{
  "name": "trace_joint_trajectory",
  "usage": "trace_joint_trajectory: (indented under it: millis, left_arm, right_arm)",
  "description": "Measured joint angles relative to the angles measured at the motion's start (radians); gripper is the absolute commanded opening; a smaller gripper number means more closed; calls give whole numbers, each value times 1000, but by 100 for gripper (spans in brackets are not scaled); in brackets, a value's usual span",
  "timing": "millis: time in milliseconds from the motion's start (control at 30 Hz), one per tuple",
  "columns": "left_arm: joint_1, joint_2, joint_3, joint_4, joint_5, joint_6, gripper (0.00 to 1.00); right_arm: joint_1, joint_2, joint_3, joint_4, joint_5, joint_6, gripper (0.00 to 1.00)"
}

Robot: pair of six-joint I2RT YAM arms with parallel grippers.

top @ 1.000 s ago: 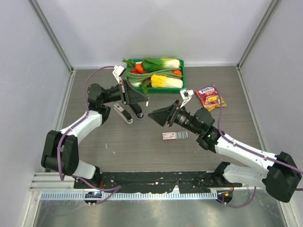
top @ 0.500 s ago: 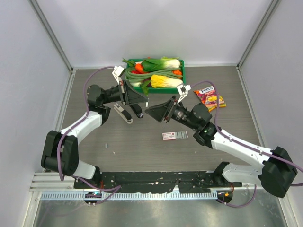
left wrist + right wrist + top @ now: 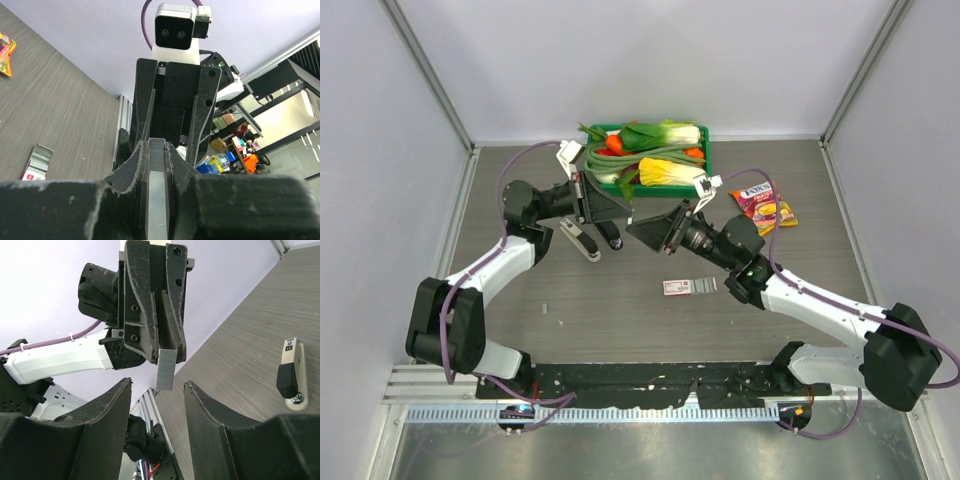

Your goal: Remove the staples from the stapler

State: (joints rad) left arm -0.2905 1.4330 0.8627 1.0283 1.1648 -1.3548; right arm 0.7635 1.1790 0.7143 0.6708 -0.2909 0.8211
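A ridged grey strip of staples (image 3: 166,369) sticks out of my left gripper (image 3: 167,347), which is shut on it (image 3: 157,200) in the air. My right gripper (image 3: 157,400) faces it with its jaws open. Its fingers (image 3: 107,425) stand on either side of the strip's free end without touching it. From above, the two grippers (image 3: 618,208) (image 3: 648,232) meet tip to tip over the table. The white stapler (image 3: 579,241) lies on the table below the left gripper and shows in the right wrist view (image 3: 292,374). A tiny grey strip (image 3: 548,307) lies apart at the left.
A black stapler (image 3: 611,239) lies beside the white one. A pink-and-white box (image 3: 677,287) with a grey insert sits mid-table. A green crate (image 3: 709,165) of vegetables stands at the back, with a snack pack (image 3: 765,205) to its right.
My right gripper has moved up and left until its fingers flank the strip's end, and its jaws have narrowed a little. The left gripper has held still with the strip.
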Motion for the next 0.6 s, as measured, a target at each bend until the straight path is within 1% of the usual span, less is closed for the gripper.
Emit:
trace_joint_trajectory:
  millis: [200, 533, 600]
  left_arm:
    - [0, 0, -1, 0, 3, 0, 11]
    - [0, 0, -5, 0, 7, 0, 11]
    - [0, 0, -8, 1, 8, 0, 11]
  right_arm:
    - [0, 30, 1, 13, -3, 10, 45]
    - [-1, 39, 8, 34, -3, 23, 41]
    - [-2, 46, 15, 37, -3, 24, 38]
